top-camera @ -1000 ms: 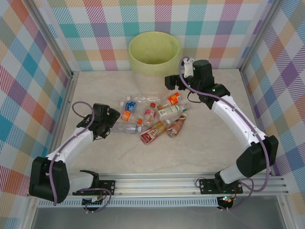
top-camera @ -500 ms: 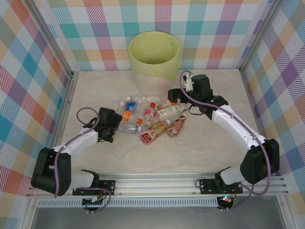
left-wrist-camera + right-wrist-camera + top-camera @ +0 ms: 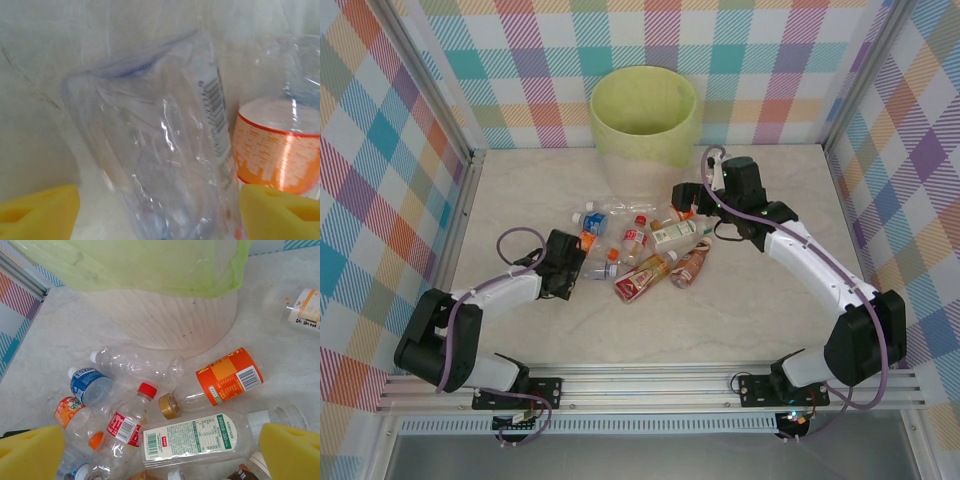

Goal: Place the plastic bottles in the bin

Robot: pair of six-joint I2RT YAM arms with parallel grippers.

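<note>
Pastel plaid walls (image 3: 410,120) enclosed a pale marbled bench (image 3: 750,310), seen from above. At 12 o'clock on the bench stood the bin (image 3: 642,150), a wide cream tub lined with a yellow-green bag. The plastic bottles (image 3: 640,250) lay on their sides in a loose heap at the bench's centre, the nearest just below the bin's foot.

The left pincer (image 3: 582,270) sat low at 9 o'clock of the heap. Its wrist view showed it (image 3: 160,215) spread wide. Its yellow pads (image 3: 40,210) stood either side of a crumpled clear bottle (image 3: 150,150) without pressing it. An orange-labelled bottle (image 3: 280,155) lay just beside that one, at 3 o'clock.

The right pincer (image 3: 688,200) hovered at 1 o'clock of the heap, between heap and bin. In its wrist view it (image 3: 160,455) was spread and held nothing, above a green-and-white labelled bottle (image 3: 192,436).

The step in hand looked to be the left grasp. It would go best with the pads closing squarely on the clear bottle's middle. The squeeze should be gentle, since thin plastic buckles and may slide out. A straight lift would avoid dragging the orange neighbour along. Release should wait until the bottle hangs well inside the bin's rim at 12 o'clock.

The right pincer seemed lined up along its bottle's length. Turning the wrist to pinch across the narrow width would likely hold better.
</note>
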